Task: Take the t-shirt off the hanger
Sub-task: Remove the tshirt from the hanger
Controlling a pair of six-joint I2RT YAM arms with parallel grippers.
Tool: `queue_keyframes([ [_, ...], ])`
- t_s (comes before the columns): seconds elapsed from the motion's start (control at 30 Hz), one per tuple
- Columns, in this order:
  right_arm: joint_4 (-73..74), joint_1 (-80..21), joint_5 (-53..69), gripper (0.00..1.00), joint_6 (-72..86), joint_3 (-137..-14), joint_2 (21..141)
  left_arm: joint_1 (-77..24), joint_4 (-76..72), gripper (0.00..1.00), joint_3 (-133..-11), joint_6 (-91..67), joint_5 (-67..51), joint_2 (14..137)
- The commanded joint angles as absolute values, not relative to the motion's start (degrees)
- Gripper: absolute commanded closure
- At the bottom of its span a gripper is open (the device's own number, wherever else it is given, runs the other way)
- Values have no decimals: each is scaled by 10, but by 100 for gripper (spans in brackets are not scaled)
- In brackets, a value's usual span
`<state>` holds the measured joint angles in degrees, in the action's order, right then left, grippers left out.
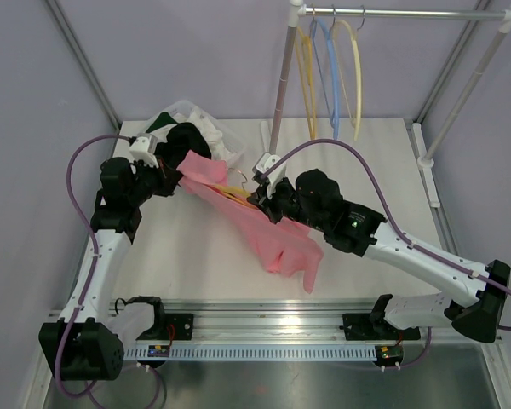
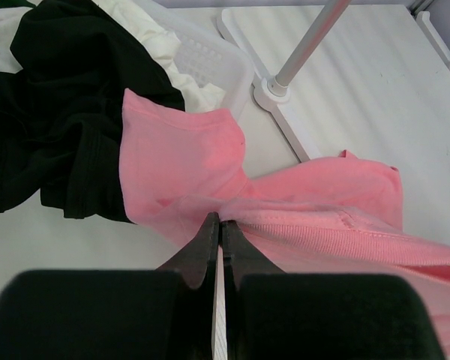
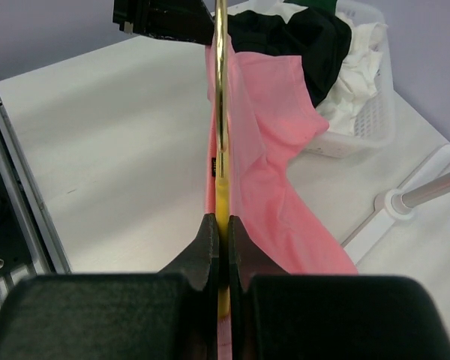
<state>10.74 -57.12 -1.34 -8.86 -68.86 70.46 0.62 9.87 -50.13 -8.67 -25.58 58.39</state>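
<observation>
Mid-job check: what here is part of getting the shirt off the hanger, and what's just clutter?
In the job: pink t-shirt, pinched by the left gripper; yellow hanger, pinched by the right gripper.
Lying about: basket, black clothes, white clothes, rack, spare hangers hung on it.

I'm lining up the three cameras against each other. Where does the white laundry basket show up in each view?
Top external: the laundry basket sits left of centre, on the far side.
Left wrist: upper middle, above the pink t-shirt.
Right wrist: upper right, to the right of the yellow hanger.
Shared landmark: the pink t-shirt, which lies next to the basket in all three views.
</observation>
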Motion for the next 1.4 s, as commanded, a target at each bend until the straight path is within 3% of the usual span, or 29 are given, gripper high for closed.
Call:
queue_keyframes([
  [0.0,163,-576,-8,100,-102,-714,685,25,69,100,-521,-76,-210,570],
  [0.27,134,-577,42,100,-118,-671,632,31,91,100,-538,-76,-211,591],
  [0.43,149,-576,-55,100,-107,-683,646,30,75,99,-525,-72,-240,573],
  [0.5,141,-576,-82,100,-112,-685,657,30,66,91,-518,-67,-271,562],
  [0.57,135,-576,-88,100,-114,-686,662,30,60,67,-508,-62,-285,549],
  [0.63,120,-576,-77,100,-114,-685,662,30,53,59,-505,-60,-289,543],
  [0.77,96,-576,-54,100,-112,-673,651,30,48,32,-500,-53,-316,534],
  [0.8,90,-576,-49,100,-111,-671,646,30,46,20,-495,-50,-327,527],
  [0.83,89,-576,-44,100,-110,-671,645,30,35,16,-491,-47,-353,521],
  [1.13,115,-576,-13,100,-84,-698,667,25,-77,1,-397,0,-532,396],
  [1.37,137,-576,52,100,-71,-726,690,11,-129,1,-332,46,-635,293],
])
